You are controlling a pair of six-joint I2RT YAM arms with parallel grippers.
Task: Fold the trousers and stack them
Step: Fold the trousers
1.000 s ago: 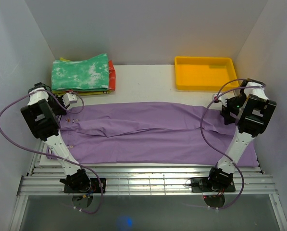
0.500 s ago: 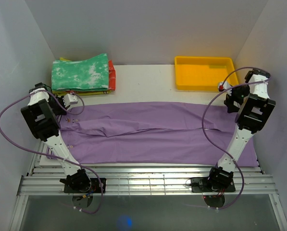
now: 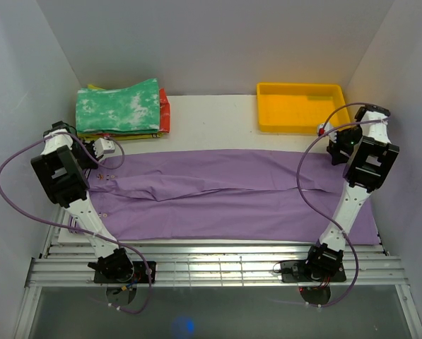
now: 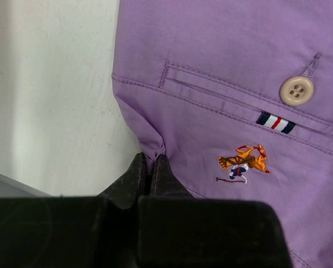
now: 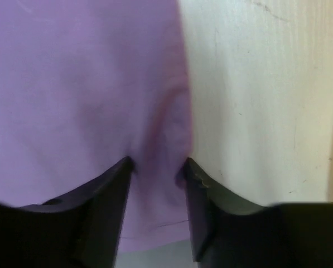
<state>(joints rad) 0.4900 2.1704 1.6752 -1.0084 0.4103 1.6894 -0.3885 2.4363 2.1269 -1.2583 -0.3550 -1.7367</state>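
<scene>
The lilac trousers (image 3: 225, 194) lie spread flat across the white board, waist to the left and leg ends to the right. My left gripper (image 3: 102, 152) is at the far left corner of the waist. In the left wrist view it (image 4: 152, 159) is shut on a pinch of the trousers' (image 4: 239, 100) edge, beside a pocket with a button (image 4: 296, 90) and an embroidered logo (image 4: 243, 163). My right gripper (image 3: 336, 147) is at the far right end of the upper leg. In the right wrist view it (image 5: 158, 164) is open, its fingers straddling the edge of the cloth (image 5: 88, 84).
A stack of folded garments (image 3: 119, 106), green-and-white on top with red and yellow under it, sits at the back left. A yellow tray (image 3: 300, 106) stands at the back right. Metal rails (image 3: 211, 265) run along the near edge. Walls close both sides.
My right arm has swung back, from over the leg end to its far edge. The left arm and the trousers have not moved.
</scene>
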